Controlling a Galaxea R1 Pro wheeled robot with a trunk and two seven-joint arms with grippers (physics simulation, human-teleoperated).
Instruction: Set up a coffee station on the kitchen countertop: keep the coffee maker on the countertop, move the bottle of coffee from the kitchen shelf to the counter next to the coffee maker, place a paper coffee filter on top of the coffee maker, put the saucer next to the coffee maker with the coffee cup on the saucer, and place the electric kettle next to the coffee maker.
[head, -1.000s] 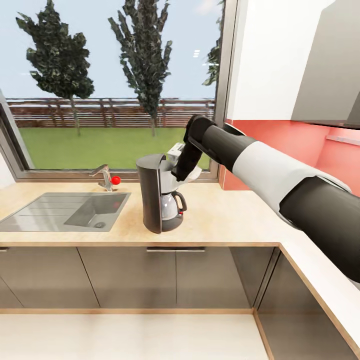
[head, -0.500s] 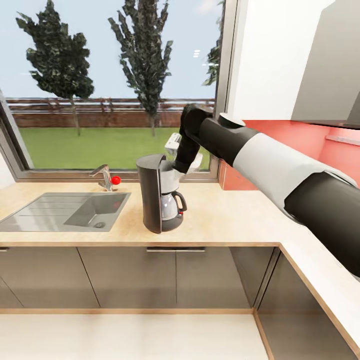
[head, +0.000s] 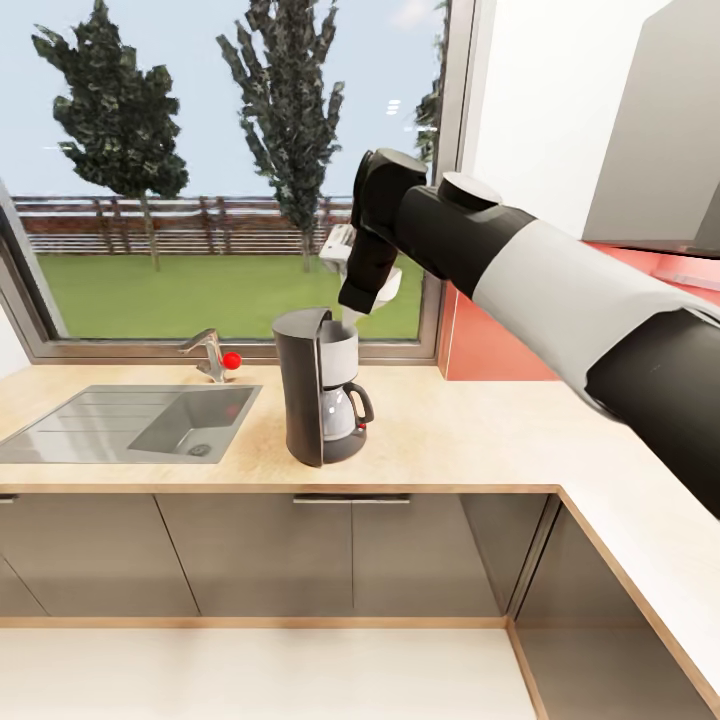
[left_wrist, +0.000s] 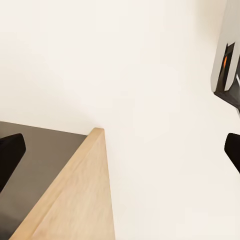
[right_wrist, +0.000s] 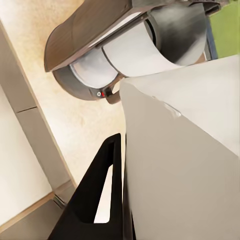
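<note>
Big window (head: 220, 170) behind counter (head: 450, 430), daylight, trees + fence + lawn outside. Steel sink (head: 130, 425) sat left in the wood top, tap (head: 208, 355) w/ red knob by the sill. Grey cabinets (head: 250, 555) below, red backsplash (head: 480, 345) right, white wall above, pale floor.

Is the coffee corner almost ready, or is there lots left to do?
Lots left. The coffee maker stands on the countertop: done. The right gripper holds the paper filter just above it, not yet set down. No coffee bottle, saucer, cup or kettle sits beside the maker.
</note>
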